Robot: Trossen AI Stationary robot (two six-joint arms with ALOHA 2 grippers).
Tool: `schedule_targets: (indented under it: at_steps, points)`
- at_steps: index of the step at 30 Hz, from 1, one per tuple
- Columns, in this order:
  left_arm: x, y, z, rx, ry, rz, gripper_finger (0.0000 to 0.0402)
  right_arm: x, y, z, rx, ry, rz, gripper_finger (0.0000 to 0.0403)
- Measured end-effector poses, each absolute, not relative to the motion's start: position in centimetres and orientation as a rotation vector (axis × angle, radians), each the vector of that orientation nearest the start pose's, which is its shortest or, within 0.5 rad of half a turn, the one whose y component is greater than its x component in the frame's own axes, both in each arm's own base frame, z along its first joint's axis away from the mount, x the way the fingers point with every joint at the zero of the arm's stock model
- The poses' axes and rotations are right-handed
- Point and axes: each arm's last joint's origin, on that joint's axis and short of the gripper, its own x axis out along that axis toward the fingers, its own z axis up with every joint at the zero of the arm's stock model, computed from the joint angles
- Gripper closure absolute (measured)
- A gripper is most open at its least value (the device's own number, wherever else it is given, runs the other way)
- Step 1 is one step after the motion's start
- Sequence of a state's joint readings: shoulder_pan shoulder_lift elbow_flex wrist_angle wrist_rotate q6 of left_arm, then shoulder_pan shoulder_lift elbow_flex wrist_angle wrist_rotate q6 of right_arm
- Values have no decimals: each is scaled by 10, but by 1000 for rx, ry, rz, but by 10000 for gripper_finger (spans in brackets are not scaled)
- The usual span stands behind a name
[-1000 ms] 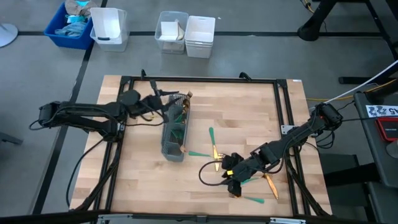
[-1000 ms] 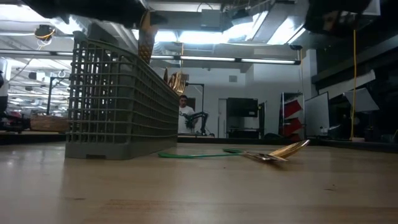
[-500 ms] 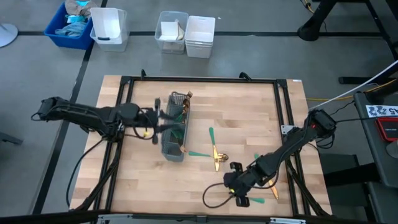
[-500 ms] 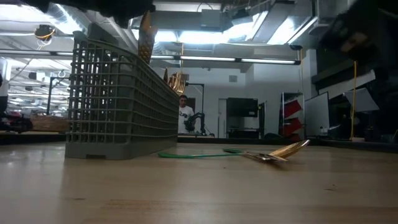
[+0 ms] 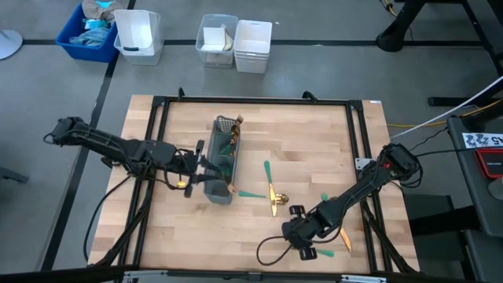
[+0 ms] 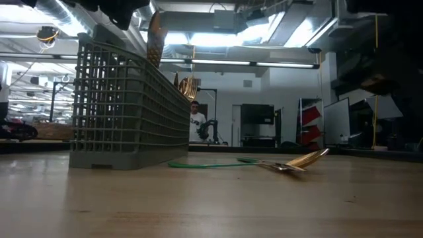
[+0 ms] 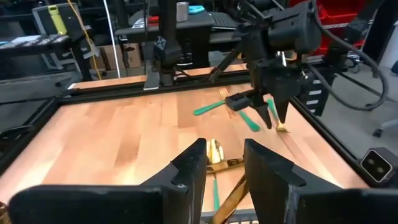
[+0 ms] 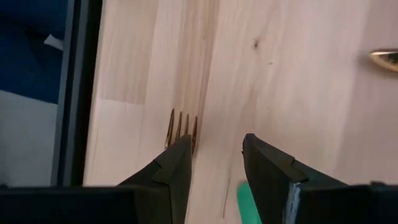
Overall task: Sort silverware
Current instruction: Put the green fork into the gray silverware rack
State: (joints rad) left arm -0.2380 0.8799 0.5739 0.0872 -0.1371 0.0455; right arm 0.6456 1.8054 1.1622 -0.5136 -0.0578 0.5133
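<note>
The silverware has gold heads and teal handles. Several pieces stand in the grey mesh caddy (image 5: pixel 222 169), and loose ones lie right of it, among them a spoon (image 5: pixel 273 200). A fork (image 8: pixel 182 129) lies by the table's near edge. My right gripper (image 8: pixel 217 155) hangs open just over it, pointing steeply down, with the fork's tines at one fingertip. I cannot tell whether they touch it. My left gripper (image 5: pixel 206 167) stands open and almost level at the caddy's left side, with nothing between its fingers (image 7: pixel 193 165).
Black rails frame the wooden table (image 5: pixel 314 141); one runs close along the fork (image 8: pixel 78 93). Another loose piece (image 5: pixel 343 236) lies beside my right arm. Bins (image 5: pixel 236 39) stand on the floor beyond the far edge. A person shows far off in the room (image 6: pixel 196 122).
My left gripper has swung from over the caddy's far end toward the table's near edge, along the caddy's left side, rolling as it went. My right gripper has sunk toward the fork by the near edge and rolled. No silverware has moved.
</note>
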Motion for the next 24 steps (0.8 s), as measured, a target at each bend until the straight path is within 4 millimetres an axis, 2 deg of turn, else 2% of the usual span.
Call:
schedule_targets:
  at_steps: [10,24]
  points:
    - [193,-44,269,40,217,-106,304,287,217,159,70,1244,387,258]
    - [193,-44,269,37,217,-106,304,297,206,160,59,1222,459,258]
